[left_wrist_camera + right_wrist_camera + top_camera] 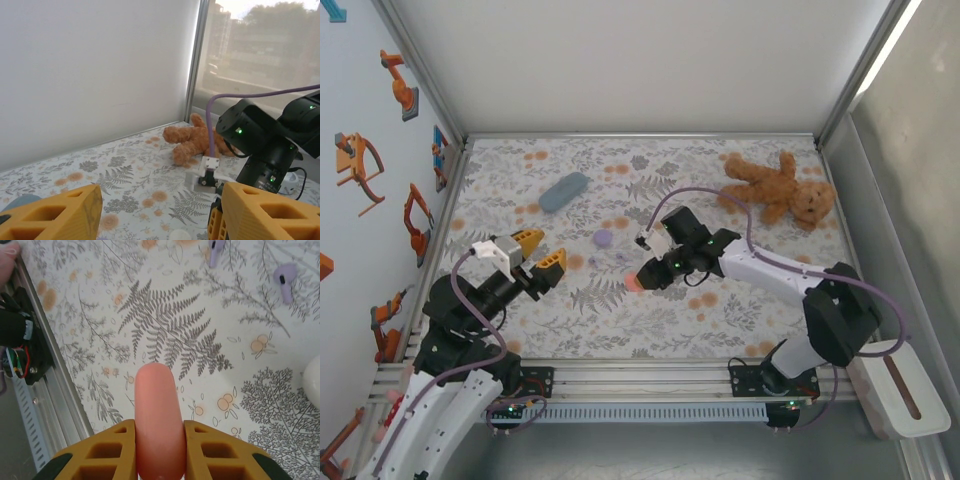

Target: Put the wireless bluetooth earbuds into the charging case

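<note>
Two lilac stemmed earbuds point(285, 282), right hand point(159, 427) gripping pink case point(155, 400), left hand point(545, 251) spread

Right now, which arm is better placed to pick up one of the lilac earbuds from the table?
Left. The left gripper is open and empty, so it could probably take one. The right gripper is shut on the pink case, and the lilac earbuds lie loose on the table.

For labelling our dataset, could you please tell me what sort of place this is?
Probably an enclosed robot test cell: plain white panel walls in aluminium framing, a floral-printed table cover, and two black-and-white robot arms bolted to a slotted aluminium rail.
</note>
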### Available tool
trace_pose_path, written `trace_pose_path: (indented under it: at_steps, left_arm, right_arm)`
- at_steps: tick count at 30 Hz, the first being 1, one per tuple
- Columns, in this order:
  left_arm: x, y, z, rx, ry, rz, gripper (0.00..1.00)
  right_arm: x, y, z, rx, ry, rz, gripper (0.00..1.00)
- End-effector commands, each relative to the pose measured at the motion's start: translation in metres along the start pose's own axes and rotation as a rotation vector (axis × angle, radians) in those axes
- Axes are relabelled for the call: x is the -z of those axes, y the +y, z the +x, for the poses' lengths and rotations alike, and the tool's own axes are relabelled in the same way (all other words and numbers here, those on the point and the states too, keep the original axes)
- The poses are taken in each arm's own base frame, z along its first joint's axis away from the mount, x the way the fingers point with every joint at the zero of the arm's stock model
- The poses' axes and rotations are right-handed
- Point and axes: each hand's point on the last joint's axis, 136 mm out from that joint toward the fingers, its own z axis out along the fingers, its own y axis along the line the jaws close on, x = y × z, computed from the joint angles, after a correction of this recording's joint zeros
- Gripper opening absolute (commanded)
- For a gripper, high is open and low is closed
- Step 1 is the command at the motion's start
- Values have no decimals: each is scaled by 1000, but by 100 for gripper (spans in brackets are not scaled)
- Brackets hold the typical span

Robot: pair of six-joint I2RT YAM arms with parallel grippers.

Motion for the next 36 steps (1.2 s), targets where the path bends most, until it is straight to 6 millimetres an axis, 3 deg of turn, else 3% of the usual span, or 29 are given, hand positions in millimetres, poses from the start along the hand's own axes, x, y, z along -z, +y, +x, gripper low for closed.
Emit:
trace_pose_path:
  at_steps: [1,9,21,23,30,36]
  left_arm:
    - [-1,-2,-2,-8,-7,11,63]
    - [-1,-1,-1,-8,-3,8,64]
    - [-3,1,3,-5,2,3,63]
    - [-4,1,3,-5,0,4,63]
    - [-5,0,3,-7,2,10,64]
    - [-4,0,4,-7,6,6,64]
  right_arm:
    - [-14,-6,7,-49,30,-34,19]
    - [-38,-26,25,-128,112,-31,18]
    - [-48,-47,39,-211,156,-7,21]
    - [-48,-51,41,-226,160,-3,23]
    - [-41,-56,41,-228,140,38,44]
    - [-21,-59,34,-196,95,109,53]
